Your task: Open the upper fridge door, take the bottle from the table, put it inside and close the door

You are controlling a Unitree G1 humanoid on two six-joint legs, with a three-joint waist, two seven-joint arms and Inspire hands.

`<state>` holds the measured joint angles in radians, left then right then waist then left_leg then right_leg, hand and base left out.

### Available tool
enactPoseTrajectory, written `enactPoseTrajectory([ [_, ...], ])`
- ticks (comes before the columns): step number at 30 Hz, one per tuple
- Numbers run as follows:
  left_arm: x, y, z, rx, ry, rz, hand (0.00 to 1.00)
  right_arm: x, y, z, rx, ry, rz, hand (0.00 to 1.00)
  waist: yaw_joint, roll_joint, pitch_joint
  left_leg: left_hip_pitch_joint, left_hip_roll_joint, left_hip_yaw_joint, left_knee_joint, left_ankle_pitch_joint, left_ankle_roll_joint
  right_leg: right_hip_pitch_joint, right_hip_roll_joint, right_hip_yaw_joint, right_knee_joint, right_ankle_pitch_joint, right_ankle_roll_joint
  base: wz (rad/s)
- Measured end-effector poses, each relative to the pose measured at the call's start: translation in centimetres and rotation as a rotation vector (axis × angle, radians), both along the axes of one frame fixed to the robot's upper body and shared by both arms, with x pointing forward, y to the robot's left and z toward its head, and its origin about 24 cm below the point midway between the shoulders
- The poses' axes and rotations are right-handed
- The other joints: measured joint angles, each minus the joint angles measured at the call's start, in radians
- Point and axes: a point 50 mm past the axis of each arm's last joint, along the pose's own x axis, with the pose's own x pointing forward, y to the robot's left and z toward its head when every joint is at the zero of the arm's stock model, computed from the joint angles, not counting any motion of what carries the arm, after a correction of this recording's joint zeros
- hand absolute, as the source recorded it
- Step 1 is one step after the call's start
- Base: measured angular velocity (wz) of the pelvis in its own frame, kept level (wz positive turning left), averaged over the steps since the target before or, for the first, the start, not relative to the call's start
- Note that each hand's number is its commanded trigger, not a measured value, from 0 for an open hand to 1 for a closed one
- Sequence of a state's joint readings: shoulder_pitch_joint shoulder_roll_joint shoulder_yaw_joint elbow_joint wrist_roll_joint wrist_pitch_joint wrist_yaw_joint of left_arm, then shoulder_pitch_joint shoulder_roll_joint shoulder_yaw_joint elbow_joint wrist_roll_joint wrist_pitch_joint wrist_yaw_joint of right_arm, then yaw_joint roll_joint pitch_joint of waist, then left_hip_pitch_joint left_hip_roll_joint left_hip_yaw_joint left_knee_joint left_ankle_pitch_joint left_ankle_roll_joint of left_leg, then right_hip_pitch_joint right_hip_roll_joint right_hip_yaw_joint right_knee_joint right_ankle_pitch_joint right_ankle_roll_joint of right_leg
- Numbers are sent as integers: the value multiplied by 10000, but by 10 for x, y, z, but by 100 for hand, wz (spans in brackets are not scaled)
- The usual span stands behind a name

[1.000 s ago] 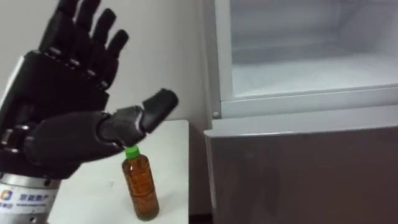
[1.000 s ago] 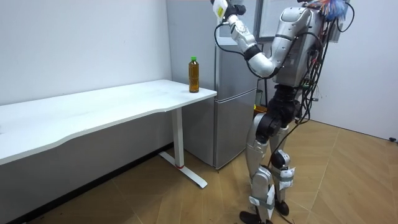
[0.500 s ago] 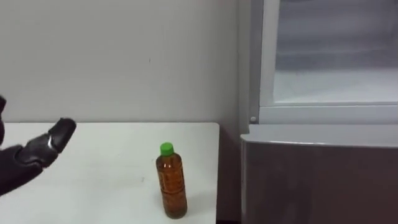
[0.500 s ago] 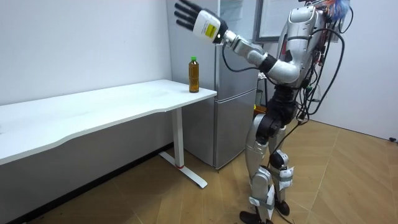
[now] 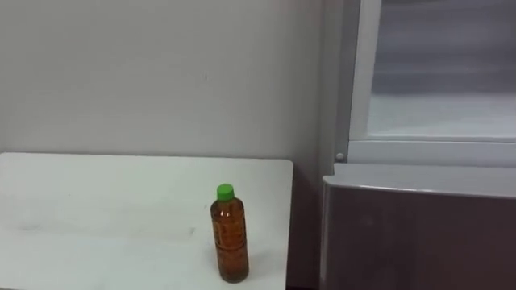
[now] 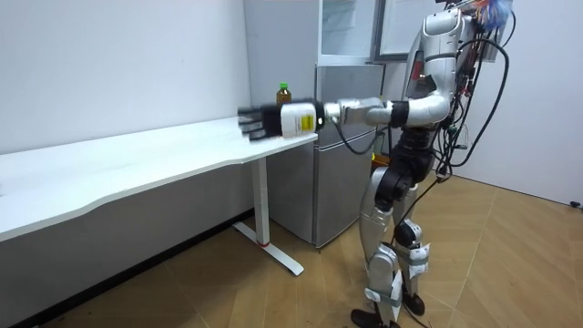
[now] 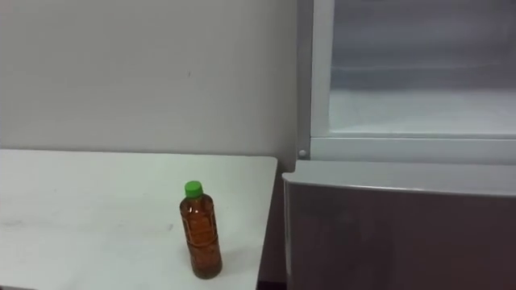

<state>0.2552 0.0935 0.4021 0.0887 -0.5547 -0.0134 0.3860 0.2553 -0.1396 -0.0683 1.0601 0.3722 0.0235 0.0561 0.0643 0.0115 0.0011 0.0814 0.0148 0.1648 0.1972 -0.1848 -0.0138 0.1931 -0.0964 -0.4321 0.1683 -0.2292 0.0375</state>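
One bottle [image 5: 230, 239] (upright), one table [image 5: 97, 211], one fridge [image 5: 419, 153]

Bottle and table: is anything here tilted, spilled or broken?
Nothing stands out. The bottle stands upright on the table, green cap on, no liquid around it, near the edge beside the fridge.

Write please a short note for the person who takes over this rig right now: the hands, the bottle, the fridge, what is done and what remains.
Left hand: open, holds nothing, stretched out level over the white table in the room view.
Bottle: upright, green cap on, on the table near the corner next to the fridge; nothing touches it.
Upper fridge compartment: open, to the bottle's right and higher than it.
Done: the compartment is open to receive the bottle.
Left: grasp the bottle, lift it, set it inside the upper compartment.
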Motion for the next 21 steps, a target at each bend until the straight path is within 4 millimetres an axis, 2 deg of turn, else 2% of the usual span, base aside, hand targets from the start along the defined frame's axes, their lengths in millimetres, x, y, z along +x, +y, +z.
enactPoseTrajectory([
  [1, -2, -1, -6, -147, 246, 79, 0, 1, -1, 1, -2, -68, 6, 0, -10, -9, 5, 1, -1, 1, 2, -9, 12, -7, 2, 44, 2, -1, 0, -4],
  [3, -12, -6, -31, -627, 1293, 216, 0, 1, -3, 2, 6, -188, -66, 0, -43, -43, 14, -12, -5, 8, 6, -37, 42, -27, 9, 176, -5, -2, 0, -5],
  [7, -23, -18, -58, -1140, 2509, 19, 0, -1, -3, 2, -22, -175, -98, 0, -78, -53, 7, -28, -35, 10, 1, -74, 81, -31, -3, 277, -19, -8, 21, -2],
  [8, -27, -22, -66, -1221, 2857, -122, 0, -2, -3, 2, -14, -171, -107, 0, -67, -61, 9, 53, -36, 111, -20, -74, 84, -33, 4, 426, -13, -6, 25, -21],
  [9, -36, -25, -77, -1177, 3483, -278, 0, -3, -4, 2, -31, -176, -124, 0, -34, -25, 7, 186, -27, 254, -127, -71, 86, -8, 13, 614, 15, 0, 24, -27],
  [12, -62, -33, -99, -1345, 4920, -675, 0, -2, -3, 2, 2, -305, 61, 0, -108, -23, -20, 338, -1, 502, -248, -75, 82, -9, 24, 786, 16, 12, 20, -25],
  [18, -99, -55, -131, -2141, 7010, -1938, 0, -2, 0, 1, 12, -258, -106, 0, -588, -114, -18, 331, -26, 474, -261, -76, 85, 0, 3, 736, 8, 16, 29, 1],
  [21, -107, -63, -138, -2060, 7811, -2948, 0, -4, 1, 0, 25, -215, -120, 0, -631, -126, -15, 353, -18, 523, -291, -80, 86, -35, 11, 855, 5, 15, 29, -5],
])
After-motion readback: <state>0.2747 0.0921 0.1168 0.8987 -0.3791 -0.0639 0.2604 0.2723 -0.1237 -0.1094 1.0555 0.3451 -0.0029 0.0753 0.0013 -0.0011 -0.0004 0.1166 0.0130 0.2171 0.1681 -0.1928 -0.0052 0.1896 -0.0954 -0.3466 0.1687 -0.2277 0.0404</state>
